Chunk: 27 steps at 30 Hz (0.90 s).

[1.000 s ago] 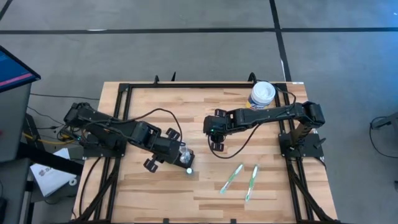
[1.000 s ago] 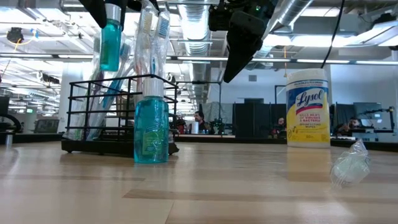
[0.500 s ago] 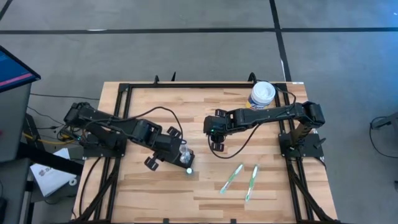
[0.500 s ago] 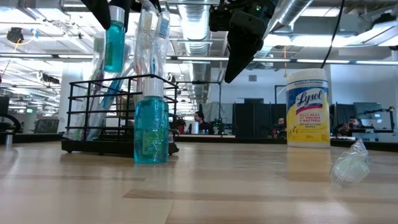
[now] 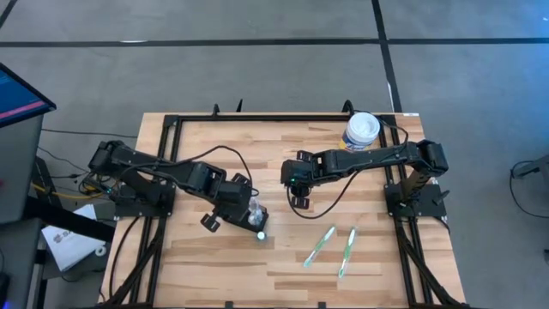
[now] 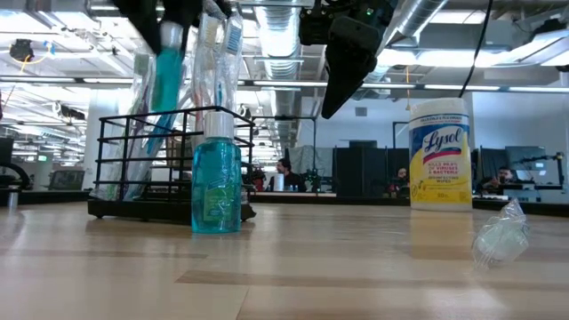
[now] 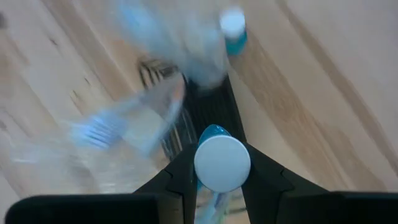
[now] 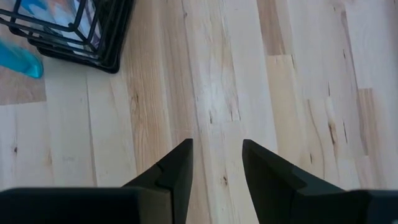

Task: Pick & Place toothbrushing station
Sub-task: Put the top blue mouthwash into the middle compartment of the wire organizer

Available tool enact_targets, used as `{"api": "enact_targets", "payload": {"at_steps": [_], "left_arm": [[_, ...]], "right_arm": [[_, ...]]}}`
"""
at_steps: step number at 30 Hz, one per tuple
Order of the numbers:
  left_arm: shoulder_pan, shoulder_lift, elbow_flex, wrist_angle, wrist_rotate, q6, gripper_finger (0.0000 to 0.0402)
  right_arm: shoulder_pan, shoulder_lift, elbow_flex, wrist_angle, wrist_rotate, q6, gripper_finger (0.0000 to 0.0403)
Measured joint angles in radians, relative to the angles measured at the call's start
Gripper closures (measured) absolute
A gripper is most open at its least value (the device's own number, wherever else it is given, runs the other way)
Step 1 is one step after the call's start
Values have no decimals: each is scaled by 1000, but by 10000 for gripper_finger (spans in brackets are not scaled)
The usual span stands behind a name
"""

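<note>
The left tool (image 7: pixel 222 180) grips a white-capped teal bottle (image 7: pixel 222 163) above the toothbrushing station (image 6: pixel 169 164); the right tool (image 8: pixel 216 163) hovers, fingers apart.

On the table (image 5: pixel 283 257), the toothbrushing station (image 6: pixel 164 169) stands left of centre beneath the left gripper (image 5: pixel 244 209), a bottle (image 6: pixel 216 182) upright just in front of it. The right gripper (image 5: pixel 296 190) hangs over the table's middle, to the station's right. A wipes canister (image 5: pixel 361 130) stands at the far right edge, two toothbrushes (image 5: pixel 320 246) lying side by side nearer the front.
</note>
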Motion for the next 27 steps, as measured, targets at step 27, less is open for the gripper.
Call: {"api": "enact_targets", "payload": {"at_steps": [27], "left_arm": [[10, 0, -90, 128, 38, 44, 317]], "right_arm": [[0, 0, 0, -4, 0, -2, 274]]}}
